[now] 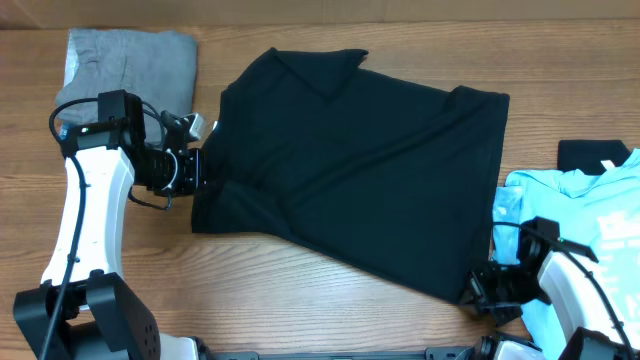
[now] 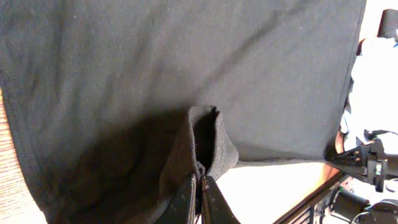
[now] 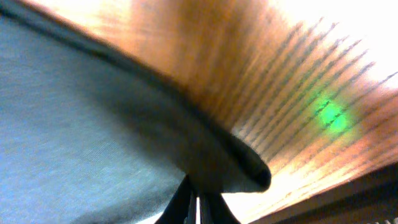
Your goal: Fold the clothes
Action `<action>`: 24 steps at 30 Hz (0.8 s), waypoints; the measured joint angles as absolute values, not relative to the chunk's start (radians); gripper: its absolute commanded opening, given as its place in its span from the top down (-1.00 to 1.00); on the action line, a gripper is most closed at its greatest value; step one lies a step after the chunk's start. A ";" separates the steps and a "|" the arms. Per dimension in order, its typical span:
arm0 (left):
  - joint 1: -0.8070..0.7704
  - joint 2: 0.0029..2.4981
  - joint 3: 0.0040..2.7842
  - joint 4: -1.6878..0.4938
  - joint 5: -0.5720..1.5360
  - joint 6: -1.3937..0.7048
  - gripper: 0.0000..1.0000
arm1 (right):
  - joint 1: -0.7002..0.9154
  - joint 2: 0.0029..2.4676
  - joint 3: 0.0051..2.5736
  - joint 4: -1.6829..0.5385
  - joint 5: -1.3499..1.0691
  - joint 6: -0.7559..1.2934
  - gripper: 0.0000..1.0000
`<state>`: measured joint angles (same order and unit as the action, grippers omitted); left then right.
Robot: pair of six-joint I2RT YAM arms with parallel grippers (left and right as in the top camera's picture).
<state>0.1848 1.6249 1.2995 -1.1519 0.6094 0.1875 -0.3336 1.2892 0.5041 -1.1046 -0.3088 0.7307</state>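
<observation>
Where it lies bare, the brown wood-grain worktop point(image 1: 300, 300) shows fine parallel streaks and a light sheen; little of the room beyond its edges can be made out. Spread across its middle is the large black collared short-sleeved shirt point(image 1: 370, 160), matte and soft, mostly flat with shallow creases, its collar toward the far edge. At the far left corner sits a folded grey knit garment point(image 1: 130, 60), squarish and heathered. At the right edge a light blue tee with white print point(image 1: 600, 220) lies rumpled, just beside a small black folded piece with a white label point(image 1: 590, 155). The left fingers point(image 2: 183, 205) are pressed together on a pinched-up ridge at the black shirt's left edge. The right fingers point(image 3: 179, 204) are clamped narrow on the shirt's hem at its near right corner, where a curled lip of fabric stands off the wood.
</observation>
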 measured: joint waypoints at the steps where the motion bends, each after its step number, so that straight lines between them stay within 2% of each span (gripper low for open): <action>1: 0.185 1.625 1.306 -1.165 0.609 0.187 0.92 | -0.334 1.288 0.533 -1.127 -0.304 0.718 0.92; 11: 0.171 1.625 1.345 -1.189 0.598 0.187 0.92 | -0.333 1.223 0.628 -1.113 -0.288 0.680 0.92; 24: 0.030 1.625 1.346 -1.163 0.586 0.187 0.92 | -0.333 1.223 0.628 -1.073 -0.289 0.680 0.92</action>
<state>0.0299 1.6249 1.3457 -1.1633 0.5861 0.1871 -0.3332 1.2228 0.6285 -1.0725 -0.2890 0.6804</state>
